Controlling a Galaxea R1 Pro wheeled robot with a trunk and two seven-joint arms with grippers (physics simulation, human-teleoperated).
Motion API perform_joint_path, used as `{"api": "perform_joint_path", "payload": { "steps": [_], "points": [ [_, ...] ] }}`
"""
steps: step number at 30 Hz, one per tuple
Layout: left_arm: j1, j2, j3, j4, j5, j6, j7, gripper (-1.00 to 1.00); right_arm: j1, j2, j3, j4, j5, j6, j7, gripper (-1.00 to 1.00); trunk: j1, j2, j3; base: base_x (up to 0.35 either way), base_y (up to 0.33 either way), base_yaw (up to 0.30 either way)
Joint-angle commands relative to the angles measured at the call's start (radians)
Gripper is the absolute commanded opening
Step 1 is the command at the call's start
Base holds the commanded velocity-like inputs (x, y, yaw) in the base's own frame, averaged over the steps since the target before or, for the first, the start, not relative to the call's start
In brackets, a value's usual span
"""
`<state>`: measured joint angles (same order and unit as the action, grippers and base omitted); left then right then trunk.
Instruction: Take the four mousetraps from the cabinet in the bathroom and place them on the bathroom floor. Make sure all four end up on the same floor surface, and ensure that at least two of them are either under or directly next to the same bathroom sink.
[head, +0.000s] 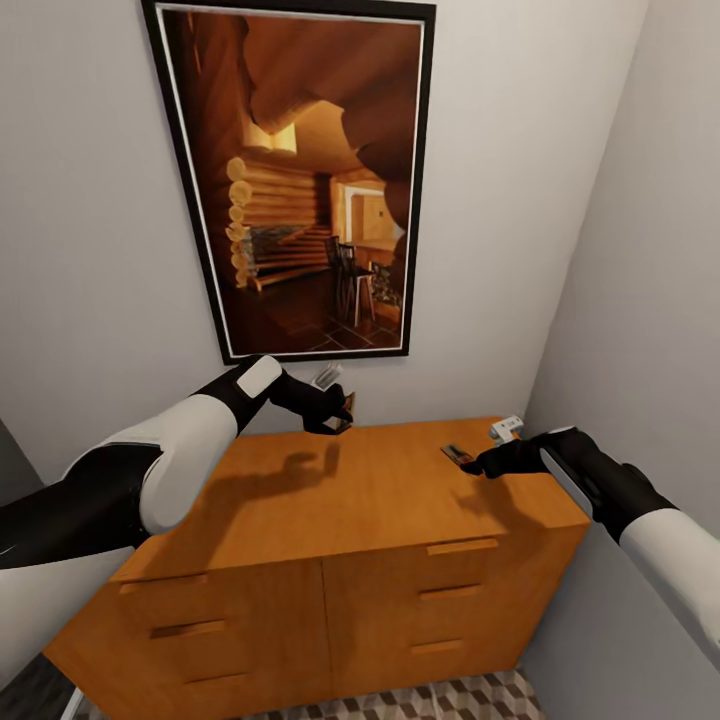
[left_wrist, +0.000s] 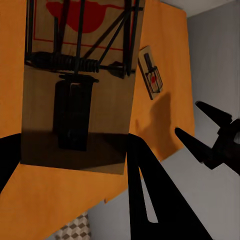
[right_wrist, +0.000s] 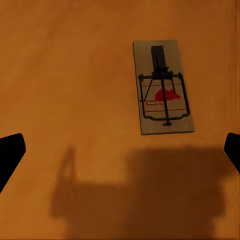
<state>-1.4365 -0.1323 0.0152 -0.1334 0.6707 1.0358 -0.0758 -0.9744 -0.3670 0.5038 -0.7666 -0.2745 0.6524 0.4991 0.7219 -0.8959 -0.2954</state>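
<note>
Over cabinet (head: 350, 500) | left gripper (head: 338, 412) clamps mousetrap (left_wrist: 80, 85) | right gripper (right_wrist: 120, 150) wide

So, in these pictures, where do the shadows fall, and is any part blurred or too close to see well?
Head view: soft arm shadows lie on the cabinet top; the image is slightly soft. Left wrist view: the held mousetrap is very close, its lower part dark in shade between the left gripper fingers. Right wrist view: a broad gripper shadow falls on the wood just beside the flat mousetrap, which stays lit and sharp.
</note>
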Motion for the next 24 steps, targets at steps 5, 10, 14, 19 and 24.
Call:
{"api": "perform_joint_path", "payload": {
  "steps": [5, 10, 14, 19, 24],
  "points": [
    [0.0, -0.001, 0.002, -0.001, -0.013, 0.003, -0.01, -1.0, -0.001, -0.004, -0.003, 0.026, -0.006, 0.005, -0.001, 1.0, 0.0, -0.001, -0.001, 0.017, 0.0, 0.0],
    [0.0, -0.001, 0.001, -0.002, -0.013, 0.003, -0.011, -1.0, -0.001, -0.006, -0.007, 0.045, -0.007, 0.006, -0.002, 1.0, 0.0, -0.001, -0.001, 0.004, 0.0, 0.0],
    [0.001, -0.001, 0.001, -0.003, -0.013, 0.004, -0.011, -1.0, -0.001, -0.006, -0.008, 0.057, -0.007, 0.007, -0.002, 1.0, 0.0, -0.001, -0.001, 0.001, 0.0, 0.0],
    [0.001, -0.006, 0.002, -0.003, -0.013, 0.004, -0.016, -1.0, -0.017, -0.004, -0.011, 0.105, -0.007, 0.006, -0.003, 1.0, 0.0, -0.001, -0.001, 0.0, 0.0, 0.0],
    [0.001, -0.024, -0.001, -0.003, -0.014, 0.003, -0.108, -1.0, -0.11, 0.008, -0.011, 0.189, -0.007, 0.006, -0.003, 1.0, 0.0, -0.001, -0.001, 0.0, 0.0, 0.0]
  ]
}}
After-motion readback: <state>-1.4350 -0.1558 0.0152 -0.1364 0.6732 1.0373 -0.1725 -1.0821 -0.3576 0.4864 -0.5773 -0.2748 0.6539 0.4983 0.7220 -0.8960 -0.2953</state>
